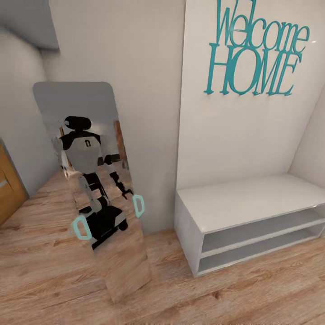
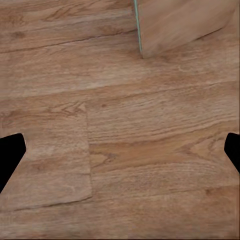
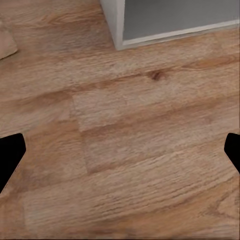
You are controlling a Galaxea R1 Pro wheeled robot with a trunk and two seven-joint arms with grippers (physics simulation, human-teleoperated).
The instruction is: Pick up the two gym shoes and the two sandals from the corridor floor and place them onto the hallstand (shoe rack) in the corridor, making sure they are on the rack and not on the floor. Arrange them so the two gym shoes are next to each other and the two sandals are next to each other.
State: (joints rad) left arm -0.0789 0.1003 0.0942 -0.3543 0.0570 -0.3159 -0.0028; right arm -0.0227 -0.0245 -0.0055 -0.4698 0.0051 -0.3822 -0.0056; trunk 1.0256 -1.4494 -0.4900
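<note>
1. On the right in the head view, a pale grey hallstand stands against the wall on the corridor floor, with a bench top and two low open shelf rows, both bare.
2. Above it, teal lettering reads "Welcome HOME".
3. Left of the hallstand, a tall mirror leans on the wall and reflects the robot.
4. Over bare planks, the left gripper has its fingertips spread wide with nothing between; the mirror's lower corner lies beyond them.
5. Likewise the right gripper is spread and unloaded, with the hallstand's bottom corner ahead.
</note>
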